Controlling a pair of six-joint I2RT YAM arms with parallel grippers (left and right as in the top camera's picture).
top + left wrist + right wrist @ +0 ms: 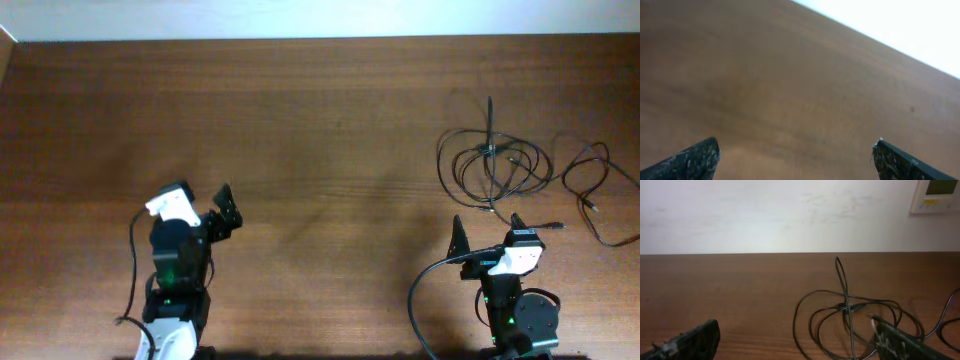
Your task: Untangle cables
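We find the cables (495, 165) on the right side of the table (300, 120), between its middle and its right edge. They form a tangled coil, with a looser loop (600, 195) trailing toward the right edge. One strand rises from the coil and runs straight toward the far edge.

The right tool (797, 327) stands spread wide and holds nothing. The coil lies just ahead of it, a little to its right in the wrist view. The left tool (794, 145) is spread as wide and also empty, with only bare wood before it, and it is well apart from the cables.

We judge that the right arm is the nearer one, so the first reach should go forward from there, toward the far edge.
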